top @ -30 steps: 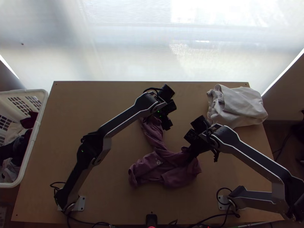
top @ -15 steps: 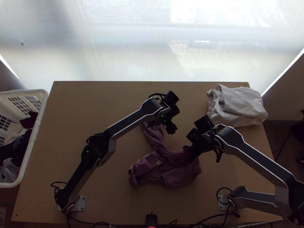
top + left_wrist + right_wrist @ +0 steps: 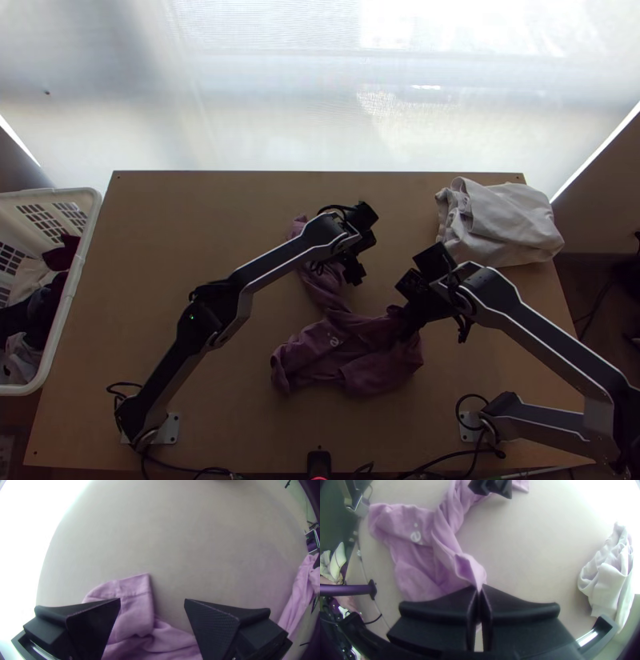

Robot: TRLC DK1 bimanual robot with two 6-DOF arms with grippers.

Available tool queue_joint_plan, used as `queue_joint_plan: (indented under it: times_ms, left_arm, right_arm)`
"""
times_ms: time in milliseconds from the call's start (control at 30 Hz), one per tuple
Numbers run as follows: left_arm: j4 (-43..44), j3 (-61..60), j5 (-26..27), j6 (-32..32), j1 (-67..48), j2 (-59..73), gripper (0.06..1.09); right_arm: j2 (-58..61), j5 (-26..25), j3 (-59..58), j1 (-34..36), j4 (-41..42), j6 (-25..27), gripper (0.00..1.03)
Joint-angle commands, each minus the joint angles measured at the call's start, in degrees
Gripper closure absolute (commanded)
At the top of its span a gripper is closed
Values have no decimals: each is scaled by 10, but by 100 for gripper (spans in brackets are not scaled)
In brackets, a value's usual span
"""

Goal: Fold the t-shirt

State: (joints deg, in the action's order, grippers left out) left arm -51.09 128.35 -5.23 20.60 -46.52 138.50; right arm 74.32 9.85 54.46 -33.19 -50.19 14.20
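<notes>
Left gripper (image 3: 346, 261) hangs over the t-shirt (image 3: 364, 364), spread wide — right gripper (image 3: 404, 328), angled inward, pinches it.

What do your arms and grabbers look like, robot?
The left arm and right arm are silver-grey and black, with loops of black cable. A tiny green light glows on the left one. The left gripper and right gripper each have two wide, flat black fingers.

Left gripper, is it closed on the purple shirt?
No, the left gripper is wide open, with the purple shirt showing between its parted fingers.
</notes>
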Motion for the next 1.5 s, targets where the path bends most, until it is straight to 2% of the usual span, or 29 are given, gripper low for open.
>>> queue_joint_plan:
  times_ms: [0,167,333,500,733,967,1200,1367,1467]
  left_arm:
    - [6,-2,-18,15,9,11,23]
    - [8,-2,-19,17,16,15,42]
    - [9,0,-18,16,23,14,81]
    - [8,7,-15,12,31,5,103]
    - [-6,9,-6,-12,61,-20,105]
    - [-34,9,-3,-66,122,-108,105]
    - [-66,8,11,-108,212,-236,105]
    - [-97,7,51,-128,279,-332,105]
    - [-121,2,72,-137,316,-383,105]
  right_arm:
    - [-6,0,-1,1,-3,1,100]
    - [-6,0,0,1,-3,2,100]
    - [-8,0,-1,1,-5,3,100]
    - [-8,0,-1,1,-6,4,100]
    - [-10,0,5,1,-6,1,100]
    - [-26,0,20,7,-10,-4,100]
    - [-41,-1,123,28,-41,-24,100]
    - [-37,0,215,32,-75,-28,100]
    - [-31,0,276,34,-82,-55,100]
